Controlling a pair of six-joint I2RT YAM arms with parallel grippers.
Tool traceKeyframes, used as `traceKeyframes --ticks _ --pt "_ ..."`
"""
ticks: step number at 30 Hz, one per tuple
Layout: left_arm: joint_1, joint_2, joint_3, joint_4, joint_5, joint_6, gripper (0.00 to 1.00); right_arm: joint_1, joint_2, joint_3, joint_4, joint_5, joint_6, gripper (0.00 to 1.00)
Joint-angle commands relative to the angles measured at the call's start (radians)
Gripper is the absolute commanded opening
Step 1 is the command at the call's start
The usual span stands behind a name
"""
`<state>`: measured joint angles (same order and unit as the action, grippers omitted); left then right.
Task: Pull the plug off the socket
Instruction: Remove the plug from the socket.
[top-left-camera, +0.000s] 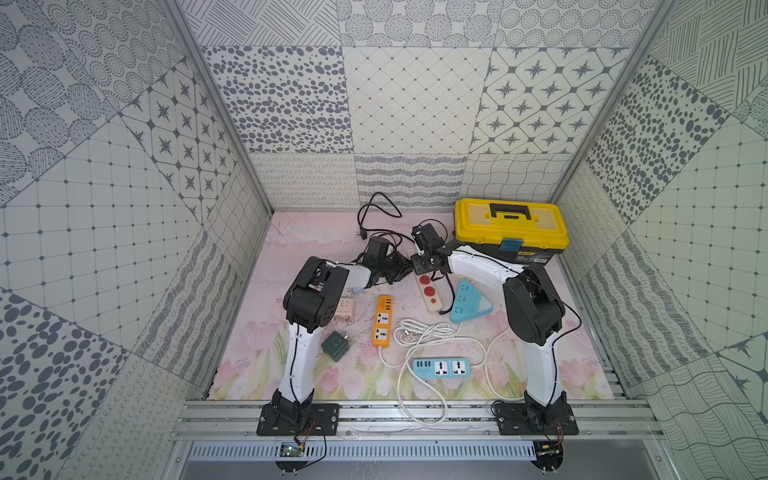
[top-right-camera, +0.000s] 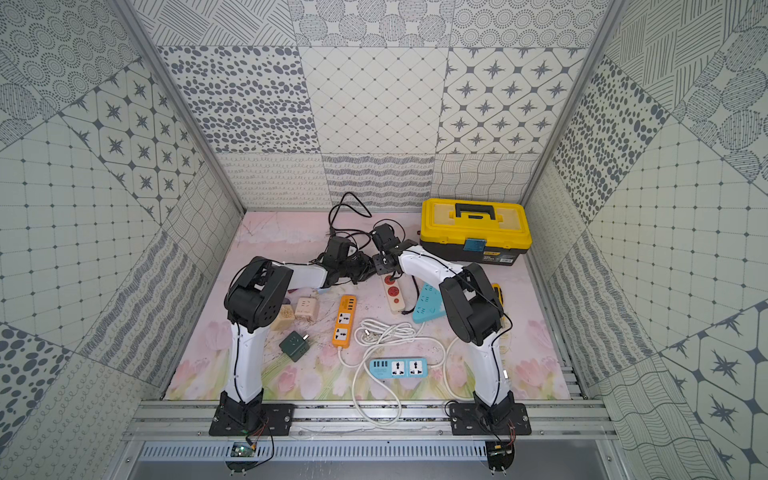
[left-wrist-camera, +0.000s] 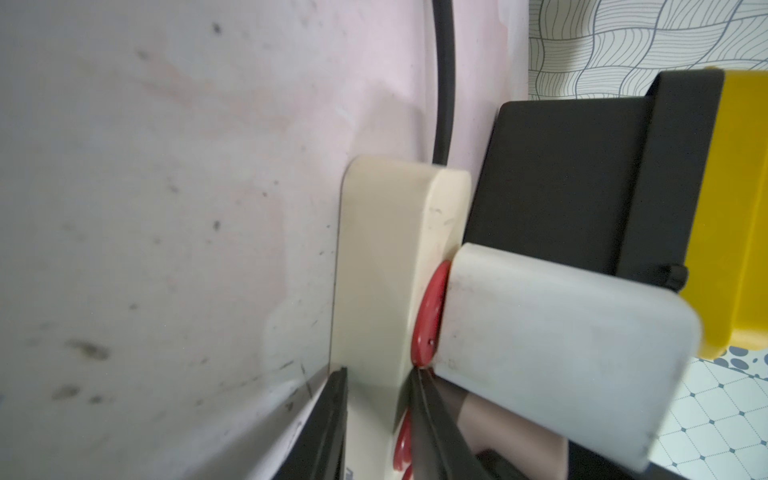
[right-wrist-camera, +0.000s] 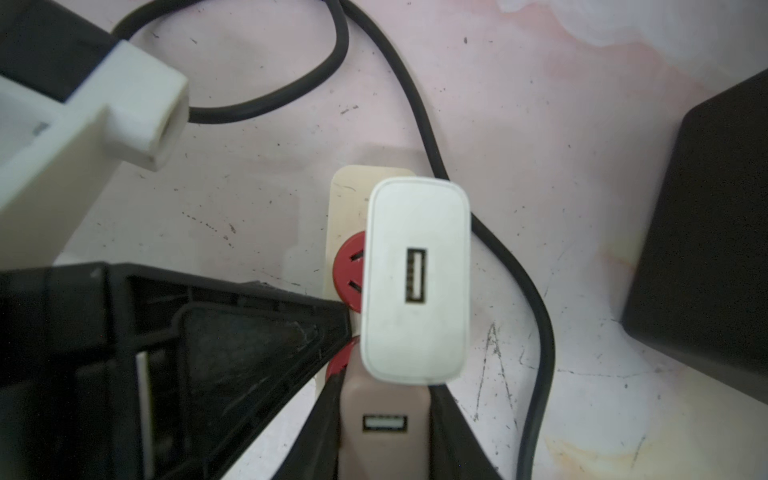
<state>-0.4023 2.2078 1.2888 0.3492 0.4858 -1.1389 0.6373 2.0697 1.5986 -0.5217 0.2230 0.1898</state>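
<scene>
A cream power strip (top-left-camera: 430, 293) with red sockets lies at mid-table, also seen in the other top view as the strip (top-right-camera: 395, 295). A white USB charger (right-wrist-camera: 415, 282) and a pinkish-beige USB plug (right-wrist-camera: 384, 428) both sit in it. My right gripper (right-wrist-camera: 386, 386) is shut on the pinkish-beige plug, one finger on each side. My left gripper (left-wrist-camera: 378, 382) is shut on the strip's body (left-wrist-camera: 382, 270), just below the white charger (left-wrist-camera: 561, 353). In both top views the two grippers (top-left-camera: 415, 266) meet over the strip's far end, which hides the plugs there.
A yellow toolbox (top-left-camera: 511, 226) stands close behind the right arm. A black cable (right-wrist-camera: 536, 299) loops round the strip's far end. Nearer the front lie an orange strip (top-left-camera: 382, 322), a blue triangular strip (top-left-camera: 469, 307), a blue strip (top-left-camera: 442, 368), a green adapter (top-left-camera: 335, 345) and coiled white cable (top-left-camera: 424, 332).
</scene>
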Motion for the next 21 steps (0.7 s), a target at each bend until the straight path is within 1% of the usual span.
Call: traceKeyframes --ticks 1,3,5,8,9,10,11,12,15,18,21 --pt "0.001 0.061 -0.02 -0.378 -0.234 0.018 0.28 0.058 -0.014 0.068 -0.068 -0.073 -0.007 0.15" --pt "0.002 0.058 -0.024 -0.38 -0.234 0.019 0.28 0.019 -0.014 0.086 -0.082 -0.127 0.012 0.15" --pt "0.001 0.055 -0.028 -0.381 -0.238 0.02 0.28 -0.038 -0.031 0.063 -0.056 -0.226 0.041 0.15" --pt "0.002 0.054 -0.028 -0.381 -0.237 0.02 0.28 -0.116 -0.07 -0.038 0.051 -0.408 0.08 0.14" --pt "0.001 0.054 -0.028 -0.379 -0.237 0.021 0.28 -0.129 -0.087 -0.081 0.095 -0.444 0.091 0.14" --pt "0.001 0.055 -0.028 -0.381 -0.236 0.018 0.28 -0.13 -0.1 -0.117 0.123 -0.453 0.091 0.14" --pt "0.002 0.056 -0.028 -0.379 -0.237 0.017 0.28 -0.127 -0.112 -0.144 0.142 -0.445 0.088 0.14" --pt "0.001 0.055 -0.027 -0.379 -0.237 0.017 0.28 -0.111 -0.125 -0.171 0.158 -0.407 0.082 0.14" --pt "0.001 0.059 -0.021 -0.382 -0.237 0.019 0.28 -0.029 -0.148 -0.2 0.153 -0.233 0.052 0.14" --pt "0.001 0.062 -0.012 -0.39 -0.237 0.02 0.27 0.037 -0.132 -0.126 0.065 -0.073 0.027 0.14" --pt "0.001 0.066 -0.005 -0.396 -0.236 0.021 0.28 0.042 -0.094 0.003 -0.049 -0.017 0.006 0.15"
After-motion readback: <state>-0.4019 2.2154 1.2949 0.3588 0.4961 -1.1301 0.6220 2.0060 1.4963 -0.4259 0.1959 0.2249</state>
